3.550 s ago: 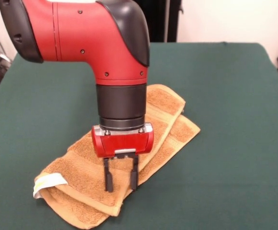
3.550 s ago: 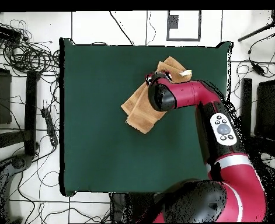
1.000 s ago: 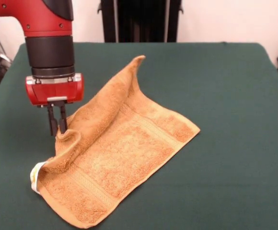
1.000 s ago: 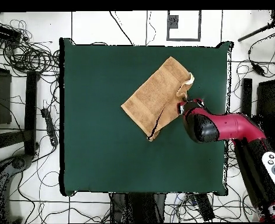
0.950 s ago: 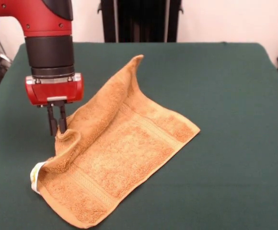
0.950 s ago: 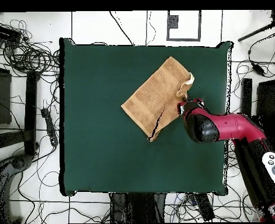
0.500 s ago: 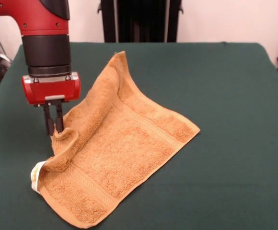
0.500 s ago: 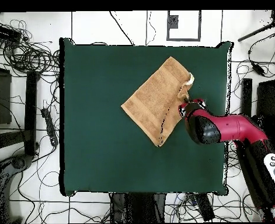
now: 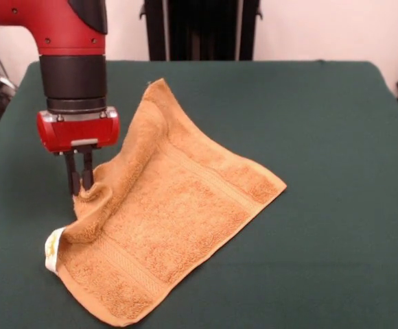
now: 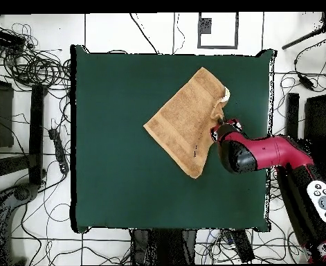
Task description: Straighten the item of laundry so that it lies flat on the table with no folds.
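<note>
The orange-tan towel [image 9: 175,205] lies mostly spread on the green table [image 9: 322,171], with paler bands near two edges. Its left edge is lifted and still curled over, from the far corner down to the white-yellow tag [image 9: 51,250]. My gripper [image 9: 79,185] is shut on that raised left edge, fingers pointing down at the towel's left side. In the overhead view the towel [image 10: 184,121] sits right of the table's [image 10: 124,173] centre, and the gripper [image 10: 219,129] is at its right edge, under the red arm.
Cables and stands [image 10: 34,83] lie on the floor around the table in the overhead view. A black upright stand [image 9: 199,31] rises behind the table's far edge.
The gripper has pulled the folded-over layer out to the left in the front view. The towel's far corner has swung left and dropped lower, and more of the towel now lies open.
</note>
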